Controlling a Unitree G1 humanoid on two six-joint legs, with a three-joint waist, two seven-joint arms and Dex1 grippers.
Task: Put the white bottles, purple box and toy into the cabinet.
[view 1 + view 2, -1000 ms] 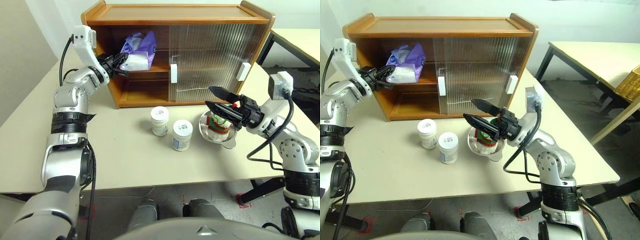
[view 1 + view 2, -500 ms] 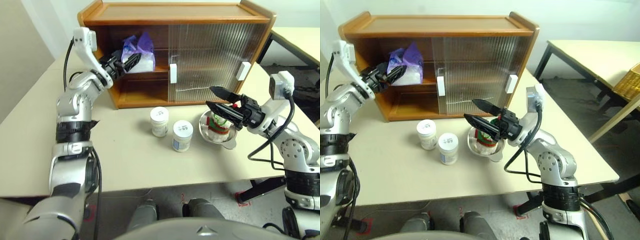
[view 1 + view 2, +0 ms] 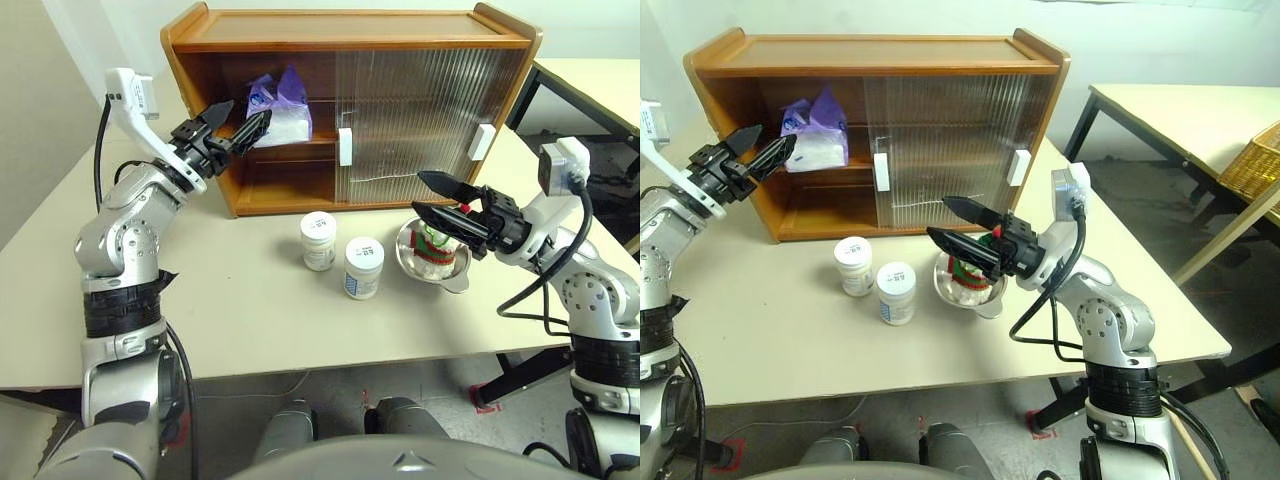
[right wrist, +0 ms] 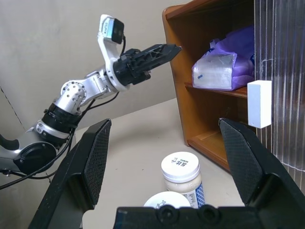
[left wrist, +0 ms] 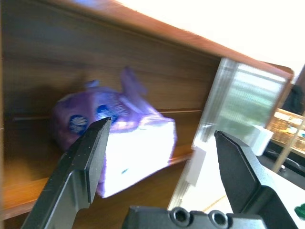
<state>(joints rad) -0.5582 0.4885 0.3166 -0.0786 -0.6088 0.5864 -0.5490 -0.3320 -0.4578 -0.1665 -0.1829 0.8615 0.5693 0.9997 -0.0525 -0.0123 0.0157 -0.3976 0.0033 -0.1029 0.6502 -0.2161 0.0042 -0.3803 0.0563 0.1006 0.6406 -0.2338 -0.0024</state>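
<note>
Now the left hand has let go of the purple box and pulled back, fingers apart. That box sits on the cabinet's upper shelf. Right hand hangs wide open above the toy.

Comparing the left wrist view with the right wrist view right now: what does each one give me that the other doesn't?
Left wrist alone: the left tool, open, seen from behind, and a wicker basket far off. Right wrist alone: the right tool, open, the two white bottles on the table in front of it, and the left tool from the side, out in front of the cabinet. Both: the purple box lying on the cabinet's upper shelf, the ribbed sliding door and its white handle.
</note>
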